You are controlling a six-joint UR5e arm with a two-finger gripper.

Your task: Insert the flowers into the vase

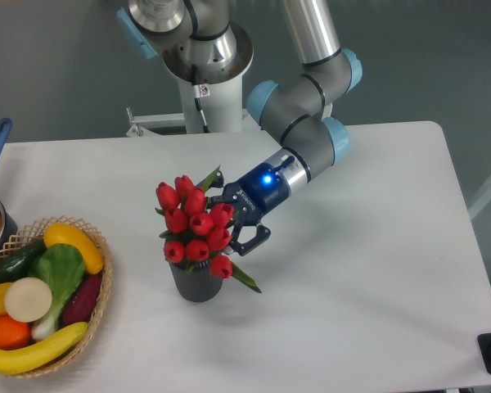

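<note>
Flowers (195,228) sit in the vase (195,281): light, top-heavy, floppy. Claw (239,221) spread open beside them. Back away, leave them in the vase.

Single grey arm with light-blue joint caps (311,115) reaches down from upper centre, forearm angled toward lower left. Wrist section is dark, with a lit blue ring (266,182). The black two-finger hand (236,219) points left and slightly down. Its fingers look spread: lower finger (254,240) plainly visible, upper one partly hidden behind red buds.
</note>
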